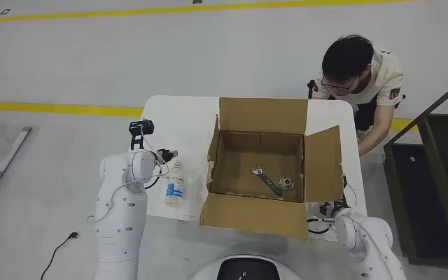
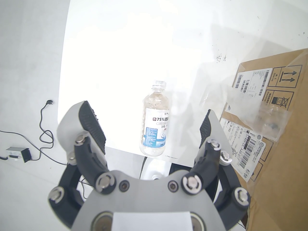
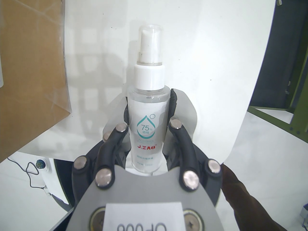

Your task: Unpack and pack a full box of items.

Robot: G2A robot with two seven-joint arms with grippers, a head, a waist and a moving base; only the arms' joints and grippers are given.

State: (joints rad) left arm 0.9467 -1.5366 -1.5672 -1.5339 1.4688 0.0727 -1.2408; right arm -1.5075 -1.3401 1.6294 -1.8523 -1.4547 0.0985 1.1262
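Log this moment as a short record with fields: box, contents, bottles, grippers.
box: open cardboard box on the table, flaps spread
inside: a wrench and a round metal part on the box floor
clear bottle: lying on the table, on the robot's left of the box
left gripper: open, over the clear bottle
spray bottle: capped, clamped by its body
right gripper: shut on the spray bottle, at the box's other side

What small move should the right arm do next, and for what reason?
Probably lower and release: the right claw is shut on the clear spray bottle over the white table, outside the open brown cardboard box, which holds few things, suggesting unpacking.
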